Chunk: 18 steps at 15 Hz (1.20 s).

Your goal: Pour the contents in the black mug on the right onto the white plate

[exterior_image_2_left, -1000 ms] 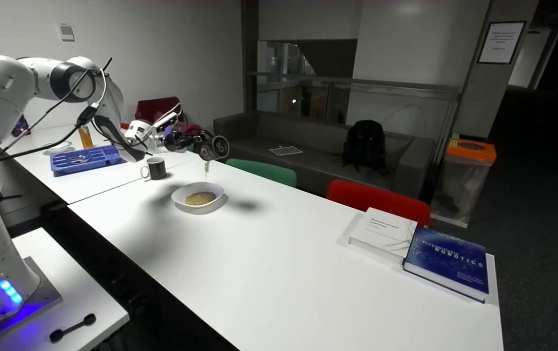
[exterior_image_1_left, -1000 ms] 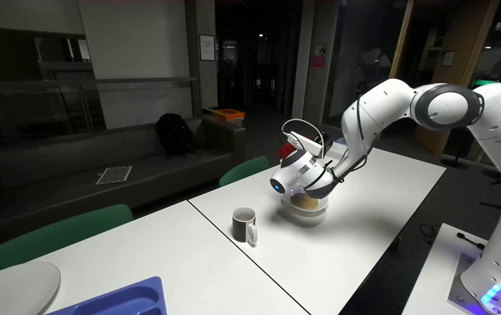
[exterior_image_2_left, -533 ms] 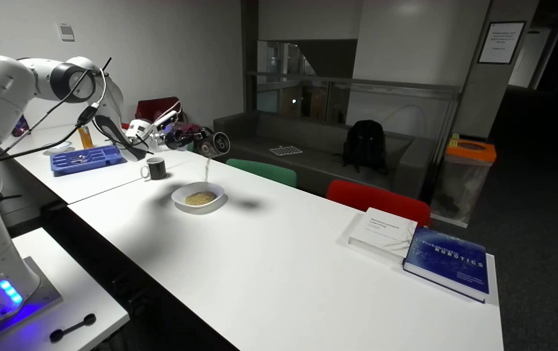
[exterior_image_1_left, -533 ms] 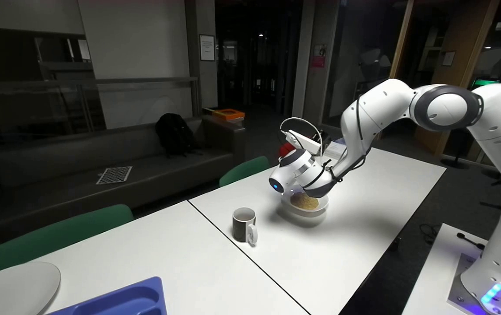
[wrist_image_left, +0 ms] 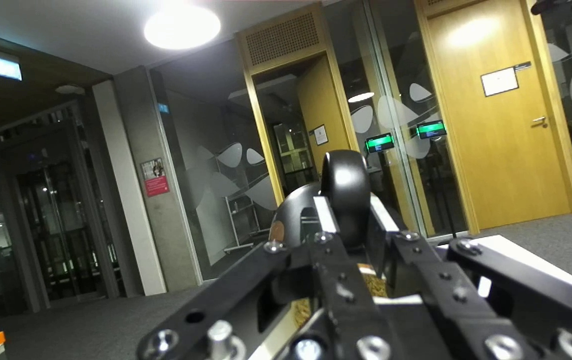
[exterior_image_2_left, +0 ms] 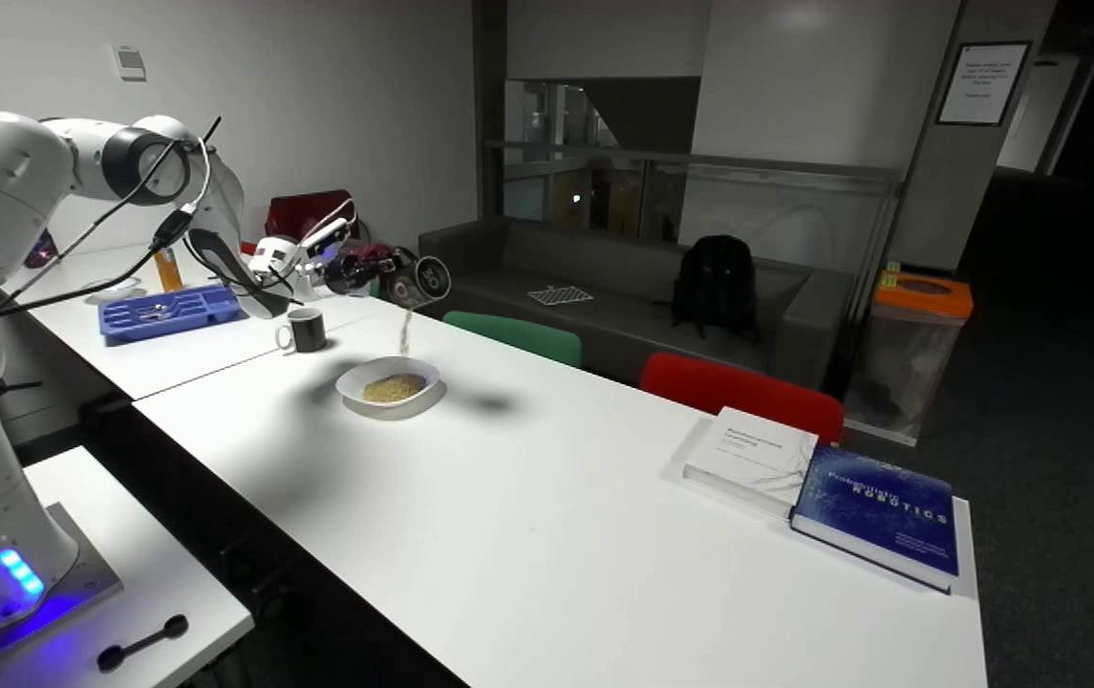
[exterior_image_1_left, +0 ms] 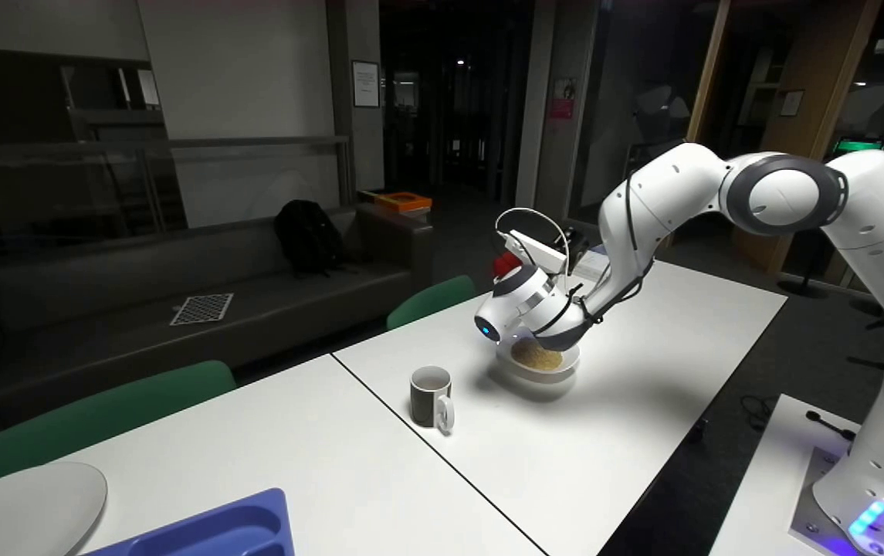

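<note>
The pincer (wrist_image_left: 353, 215) is clamped on the looped handle (wrist_image_left: 346, 192) of the black mug (exterior_image_2_left: 418, 284), which hangs in the air above the white plate (exterior_image_2_left: 353, 382). The mug's long axis leans well off upright; which way its mouth faces is too small to tell. A thin stream (exterior_image_2_left: 405, 334) drops from its low edge, and its glossy side curves out behind the handle. The tan contents (exterior_image_2_left: 395, 388) lie in a grainy heap within the plate's smooth raised wall
</note>
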Motion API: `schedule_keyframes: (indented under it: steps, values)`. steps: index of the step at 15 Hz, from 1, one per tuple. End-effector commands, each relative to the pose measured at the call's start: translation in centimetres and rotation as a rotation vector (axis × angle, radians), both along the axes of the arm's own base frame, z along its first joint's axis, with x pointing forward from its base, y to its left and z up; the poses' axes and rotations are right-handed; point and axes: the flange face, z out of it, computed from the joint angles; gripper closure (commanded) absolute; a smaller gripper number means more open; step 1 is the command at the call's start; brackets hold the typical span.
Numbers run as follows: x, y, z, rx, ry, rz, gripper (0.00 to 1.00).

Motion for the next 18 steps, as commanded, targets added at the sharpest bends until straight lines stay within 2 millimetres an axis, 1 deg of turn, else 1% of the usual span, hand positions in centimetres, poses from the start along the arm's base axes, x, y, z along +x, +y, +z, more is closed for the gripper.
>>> schedule_keyframes:
  steps: [1, 18]
  values:
    - [0.53, -0.12, 1.61, -0.079, -0.005, -0.038, 0.95]
    - [0.94, -0.26, 2.15, -0.104, -0.003, -0.028, 0.95]
